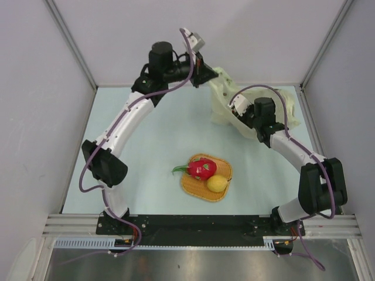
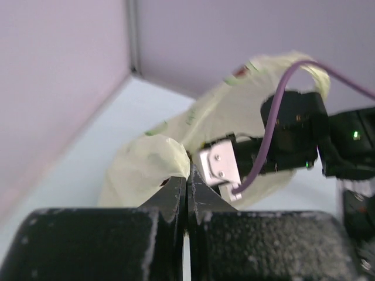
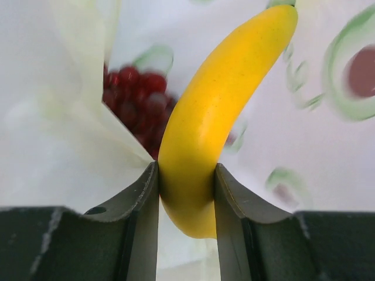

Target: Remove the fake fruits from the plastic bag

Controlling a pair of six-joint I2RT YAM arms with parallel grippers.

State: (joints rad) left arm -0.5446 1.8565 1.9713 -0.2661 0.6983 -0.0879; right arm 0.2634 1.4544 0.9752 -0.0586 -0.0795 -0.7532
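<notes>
While the pale yellow-green plastic bag (image 2: 140, 170) is pinched by the closed, outstretched left gripper (image 2: 186, 184), the curved yellow banana (image 3: 205, 129) is clamped between the fingers (image 3: 140, 216) of the right gripper (image 3: 186, 175).

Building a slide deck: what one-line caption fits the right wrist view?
Right gripper shut on banana inside bag, grapes behind.

Grapes (image 3: 132, 96) blurred, partly behind bag (image 3: 70, 134) fold. Right gripper (image 3: 186, 168) tips inside bag, unseen from top.
</notes>
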